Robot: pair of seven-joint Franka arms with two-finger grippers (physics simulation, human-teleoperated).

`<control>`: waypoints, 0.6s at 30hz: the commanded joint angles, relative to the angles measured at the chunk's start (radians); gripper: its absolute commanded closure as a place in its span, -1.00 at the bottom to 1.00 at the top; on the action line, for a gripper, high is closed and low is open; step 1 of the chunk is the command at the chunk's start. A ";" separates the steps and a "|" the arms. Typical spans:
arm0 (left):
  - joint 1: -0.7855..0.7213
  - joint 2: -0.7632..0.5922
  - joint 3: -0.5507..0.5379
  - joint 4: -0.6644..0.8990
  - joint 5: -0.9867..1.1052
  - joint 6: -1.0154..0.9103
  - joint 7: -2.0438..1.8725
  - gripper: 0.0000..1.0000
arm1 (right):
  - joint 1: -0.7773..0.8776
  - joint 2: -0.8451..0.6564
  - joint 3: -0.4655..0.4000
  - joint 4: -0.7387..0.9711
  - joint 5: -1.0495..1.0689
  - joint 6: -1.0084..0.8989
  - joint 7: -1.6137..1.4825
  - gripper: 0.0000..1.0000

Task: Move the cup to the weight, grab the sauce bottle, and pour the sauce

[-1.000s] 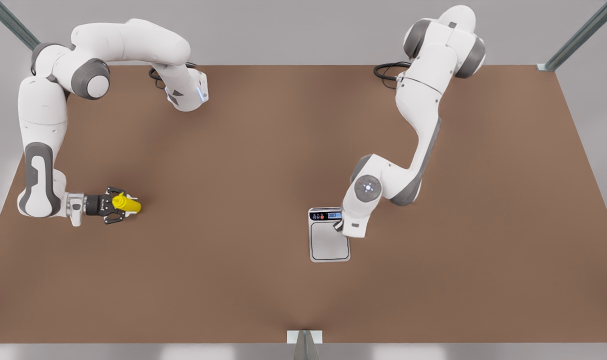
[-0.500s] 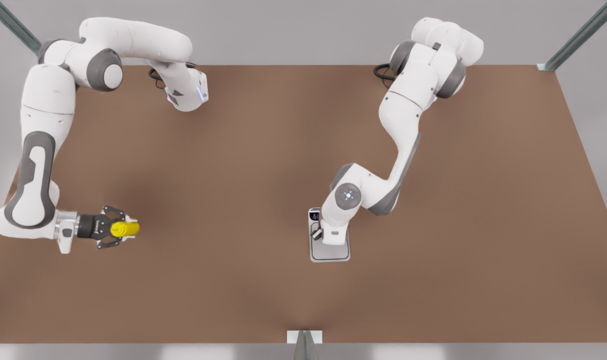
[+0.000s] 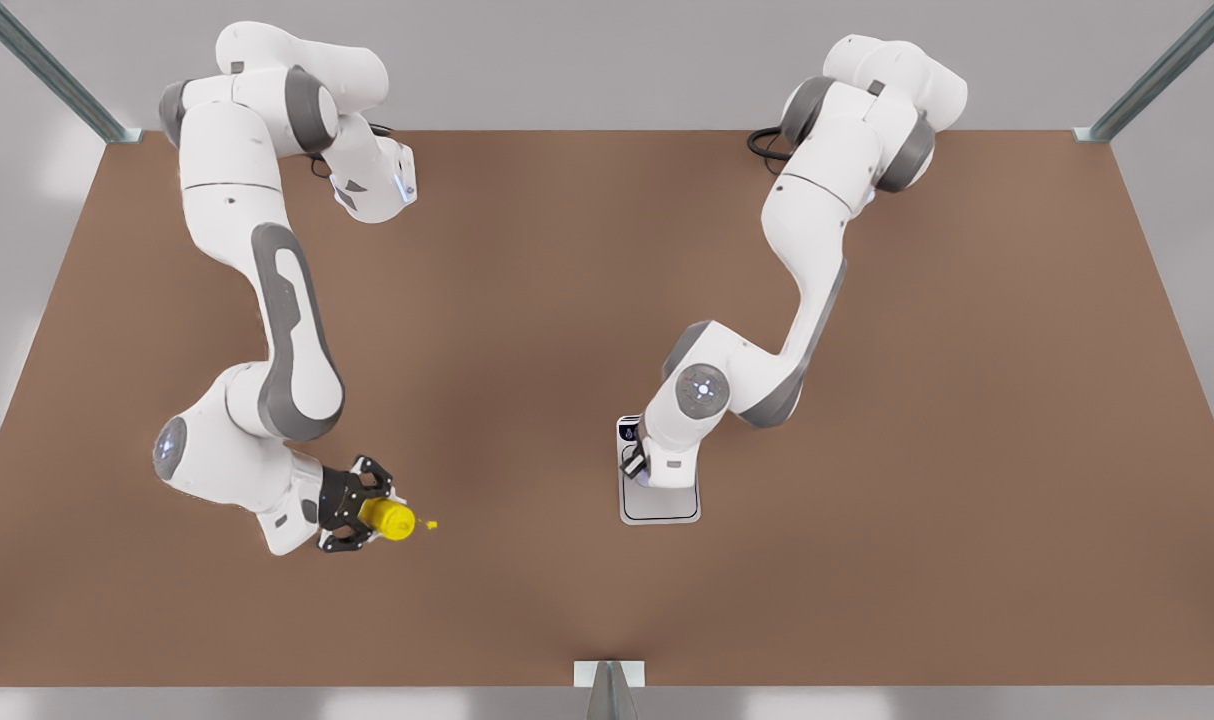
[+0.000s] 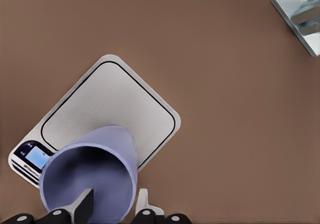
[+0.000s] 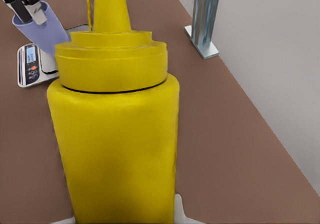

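Cup (image 4: 92, 171): lavender, its rim between our left gripper's (image 4: 114, 206) open fingers, over the display end of the scale (image 4: 107, 114); whether it touches the plate we cannot tell. Bottle (image 3: 387, 519): yellow, gripped around the body by our right gripper (image 3: 362, 517), at the front view's left above the brown table (image 3: 527, 290), well apart from the scale.

Brown table (image 3: 567, 300) under pale grey walls (image 3: 607, 60); metal posts (image 3: 1157, 75) at corners, black cables (image 3: 772, 145), perhaps coiled, at back edge.
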 commanded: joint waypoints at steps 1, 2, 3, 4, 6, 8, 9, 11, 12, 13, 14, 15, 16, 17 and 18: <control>0.000 -0.003 0.002 0.000 -0.002 -0.002 0.000 -0.20 | 0.015 -0.002 0.000 0.000 -0.020 0.012 0.022 -0.17; 0.001 -0.009 0.002 0.000 -0.002 -0.002 0.000 -0.20 | 0.035 -0.008 0.000 -0.009 -0.057 0.054 0.060 -0.17; 0.006 -0.014 0.003 0.000 -0.005 -0.016 0.002 -0.20 | 0.067 -0.022 0.000 -0.023 -0.123 0.094 0.113 -0.17; 0.008 -0.022 0.003 0.000 -0.005 -0.025 0.003 -0.20 | 0.099 -0.045 0.000 -0.057 -0.184 0.148 0.184 -0.16; 0.014 -0.066 0.014 -0.002 -0.005 -0.097 0.026 -0.20 | 0.150 -0.113 -0.008 -0.139 -0.284 0.242 0.333 -0.16; 0.092 -0.169 0.018 -0.009 -0.003 -0.286 0.209 -0.21 | 0.188 -0.133 -0.009 -0.167 -0.413 0.280 0.494 -0.16; 0.170 -0.216 0.020 -0.014 -0.003 -0.379 0.342 -0.24 | 0.211 -0.136 -0.009 -0.175 -0.497 0.292 0.597 -0.16; 0.235 -0.252 0.150 -0.014 -0.014 -0.496 0.655 -0.30 | 0.265 -0.137 -0.009 -0.173 -0.649 0.294 0.771 -0.16; 0.247 -0.259 0.250 -0.015 -0.031 -0.523 0.842 -0.33 | 0.297 -0.136 -0.009 -0.172 -0.720 0.294 0.858 -0.16; 0.248 -0.269 0.334 -0.017 -0.040 -0.545 1.002 -0.36 | 0.325 -0.134 -0.009 -0.166 -0.813 0.289 0.948 -0.16; 0.296 -0.314 0.364 -0.063 -0.046 -0.550 1.085 -0.74 | 0.354 -0.133 -0.011 -0.161 -0.904 0.280 1.033 -0.16; 0.353 -0.379 0.302 -0.120 -0.036 -0.540 1.102 -1.00 | 0.375 -0.133 -0.011 -0.160 -0.996 0.275 1.111 -0.16; 0.463 -0.466 0.181 -0.195 0.001 -0.540 1.132 -1.00 | 0.406 -0.127 -0.009 -0.130 -1.088 0.220 1.183 -0.16; 0.475 -0.549 0.114 -0.262 0.119 -0.536 1.132 -1.00 | 0.433 -0.122 -0.009 -0.113 -1.155 0.179 1.248 -0.16; 0.515 -0.615 0.049 -0.311 0.167 -0.530 1.135 -1.00 | 0.460 -0.114 -0.009 -0.110 -1.195 0.171 1.280 -0.16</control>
